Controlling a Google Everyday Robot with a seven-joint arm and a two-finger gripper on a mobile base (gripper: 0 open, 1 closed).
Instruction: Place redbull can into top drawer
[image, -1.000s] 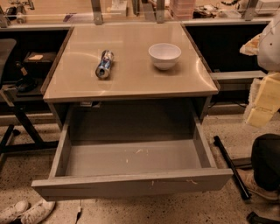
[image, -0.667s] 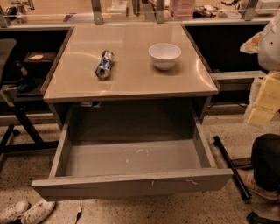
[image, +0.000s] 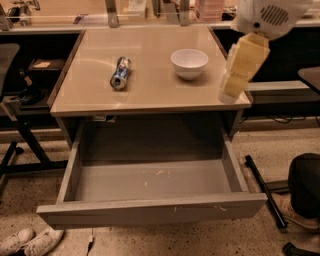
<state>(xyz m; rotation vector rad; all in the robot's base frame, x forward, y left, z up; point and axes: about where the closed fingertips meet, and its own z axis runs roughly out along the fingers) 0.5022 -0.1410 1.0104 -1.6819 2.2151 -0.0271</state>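
Redbull can (image: 120, 73), slim blue-and-silver metal, lies sideways on the beige worktop (image: 150, 95) above the open grey top drawer (image: 150, 210). Pale-yellow pincer (image: 231, 89) hangs over the worktop's right edge; its opening cannot be told.

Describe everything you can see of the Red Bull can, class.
The redbull can is a small slim metal can, blue and silver, lying on its side on the beige table, one round silver end towards the camera. It sits left of the white bowl, apart from it, touching only the tabletop. The gripper hangs at the table's right edge, well clear of the can. The open top drawer below does not hold it.
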